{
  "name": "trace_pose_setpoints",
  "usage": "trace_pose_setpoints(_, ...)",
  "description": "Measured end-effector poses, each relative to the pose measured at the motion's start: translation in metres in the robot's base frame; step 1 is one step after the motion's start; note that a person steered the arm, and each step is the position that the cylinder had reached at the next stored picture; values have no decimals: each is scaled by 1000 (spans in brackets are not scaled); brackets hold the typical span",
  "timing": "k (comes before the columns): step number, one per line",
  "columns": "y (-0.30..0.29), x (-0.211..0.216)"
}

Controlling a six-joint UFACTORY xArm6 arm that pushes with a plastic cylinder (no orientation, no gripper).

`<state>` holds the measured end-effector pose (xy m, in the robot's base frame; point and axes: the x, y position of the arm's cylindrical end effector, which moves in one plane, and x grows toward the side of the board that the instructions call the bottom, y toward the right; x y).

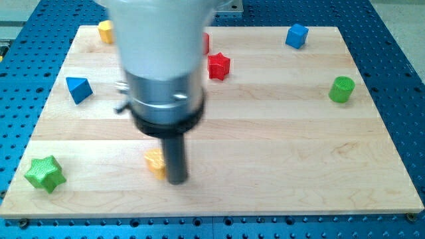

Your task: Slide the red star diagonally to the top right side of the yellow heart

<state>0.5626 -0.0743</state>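
Observation:
The red star (218,66) lies on the wooden board (279,133) near the view's top centre, just right of the arm's body. A yellow block (155,162), partly hidden by the rod, lies at the view's lower left of centre; its shape cannot be made out. My tip (176,180) rests on the board right against the yellow block's right side, far below and left of the red star. The arm's grey body (163,60) hides the board's upper middle.
A second red block (206,44) peeks out from behind the arm above the star. A blue cube (297,35) is at top right, a green cylinder (342,89) at right, a blue triangular block (78,89) at left, a yellow block (105,30) at top left, a green star (44,174) at bottom left.

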Motion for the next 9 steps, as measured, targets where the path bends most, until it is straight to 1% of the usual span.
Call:
trace_pose_setpoints(1,19,-49)
trace_pose_setpoints(2,29,-155)
trace_pose_setpoints(3,36,-226)
trace_pose_setpoints(4,76,-248)
trace_pose_setpoints(5,124,-226)
trace_pose_setpoints(6,133,-101)
trace_pose_setpoints(7,126,-106)
trace_pose_setpoints(8,120,-163)
trace_pose_setpoints(9,214,-133)
